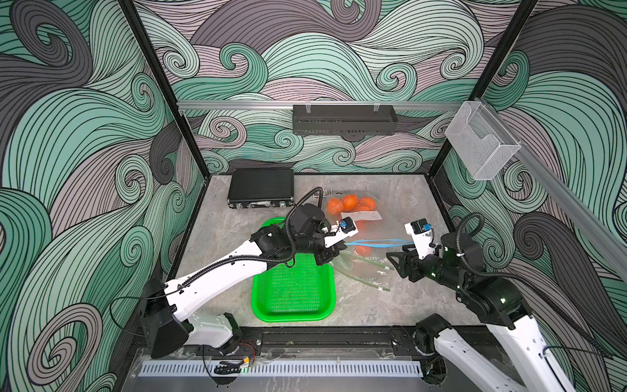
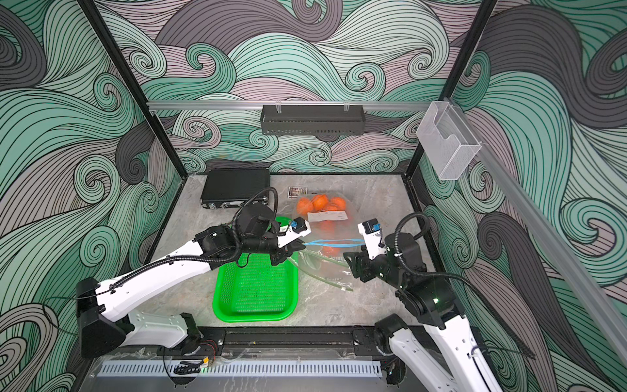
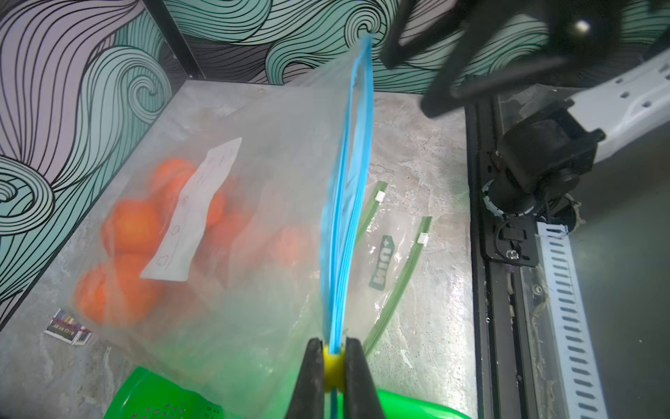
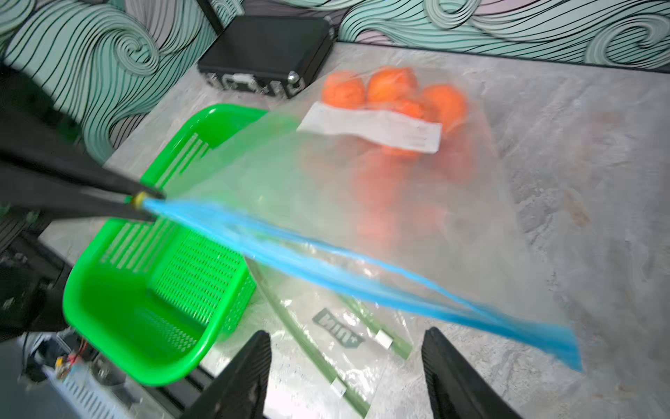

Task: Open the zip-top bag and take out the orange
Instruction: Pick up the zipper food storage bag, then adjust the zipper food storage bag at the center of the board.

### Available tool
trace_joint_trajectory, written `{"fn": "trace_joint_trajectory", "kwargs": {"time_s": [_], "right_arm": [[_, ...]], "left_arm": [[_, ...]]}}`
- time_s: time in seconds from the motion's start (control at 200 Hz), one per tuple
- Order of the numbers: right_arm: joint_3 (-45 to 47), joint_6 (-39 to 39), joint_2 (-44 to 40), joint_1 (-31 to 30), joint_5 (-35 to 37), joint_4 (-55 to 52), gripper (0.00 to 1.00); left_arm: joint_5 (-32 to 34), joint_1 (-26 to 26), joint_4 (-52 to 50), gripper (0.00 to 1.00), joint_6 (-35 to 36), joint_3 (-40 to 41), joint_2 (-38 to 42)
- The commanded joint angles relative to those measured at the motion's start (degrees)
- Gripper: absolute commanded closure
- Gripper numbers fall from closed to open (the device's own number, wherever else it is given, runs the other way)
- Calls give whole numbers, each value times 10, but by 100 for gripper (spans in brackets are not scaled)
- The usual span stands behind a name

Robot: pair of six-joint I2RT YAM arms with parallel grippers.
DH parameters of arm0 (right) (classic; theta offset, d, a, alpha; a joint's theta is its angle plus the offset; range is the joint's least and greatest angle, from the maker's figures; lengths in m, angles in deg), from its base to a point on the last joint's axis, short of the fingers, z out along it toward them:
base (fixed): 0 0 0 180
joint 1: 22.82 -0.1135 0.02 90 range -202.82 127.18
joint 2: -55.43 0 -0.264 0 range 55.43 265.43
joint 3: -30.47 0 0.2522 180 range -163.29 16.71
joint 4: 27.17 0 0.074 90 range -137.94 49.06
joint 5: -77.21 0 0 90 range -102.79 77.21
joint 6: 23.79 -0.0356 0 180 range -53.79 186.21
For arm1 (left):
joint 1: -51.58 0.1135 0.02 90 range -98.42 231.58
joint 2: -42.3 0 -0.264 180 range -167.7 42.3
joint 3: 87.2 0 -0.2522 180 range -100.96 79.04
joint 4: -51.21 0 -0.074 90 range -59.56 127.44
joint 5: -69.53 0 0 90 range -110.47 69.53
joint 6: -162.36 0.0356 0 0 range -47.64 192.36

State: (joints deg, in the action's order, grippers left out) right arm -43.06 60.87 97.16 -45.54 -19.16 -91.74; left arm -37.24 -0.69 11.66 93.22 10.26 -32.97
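Zip edge [image 3: 346, 217] pinched in left hand [image 3: 333, 346]; right hand [image 4: 348, 331] gapes.

Basket [image 1: 293, 288] on table [image 1: 390, 305]. Case [image 1: 261, 190] behind basket, apart from it. Zip-top bag [image 1: 373, 230] right of and behind basket, oranges [image 1: 351, 203] in the end farthest from it. Flat empty bag [image 1: 368, 275] just right of basket, partly under the zip-top bag.

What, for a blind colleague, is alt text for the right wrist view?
The left arm's fingers pinch the yellow slider at the end of the blue zip strip on a clear bag of oranges. The right arm's fingers are open and empty.
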Motion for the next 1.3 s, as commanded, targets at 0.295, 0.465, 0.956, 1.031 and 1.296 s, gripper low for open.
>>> {"fn": "trace_joint_trajectory", "kwargs": {"time_s": [0.295,0.465,0.956,1.031,1.296], "right_arm": [[-158,-142,300,114,-18,21,27],[-166,-167,390,145,-108,59,23],[-67,-213,418,154,-190,111,27],[-59,-225,416,154,-221,125,50],[-112,-259,370,155,-233,150,100]], "left_arm": [[-103,-3,-15,100,102,66,13],[-108,-3,-31,100,112,65,6],[-109,-3,-19,100,125,68,14],[-105,-4,-15,100,126,67,13],[-34,-3,23,100,121,41,12]]}}
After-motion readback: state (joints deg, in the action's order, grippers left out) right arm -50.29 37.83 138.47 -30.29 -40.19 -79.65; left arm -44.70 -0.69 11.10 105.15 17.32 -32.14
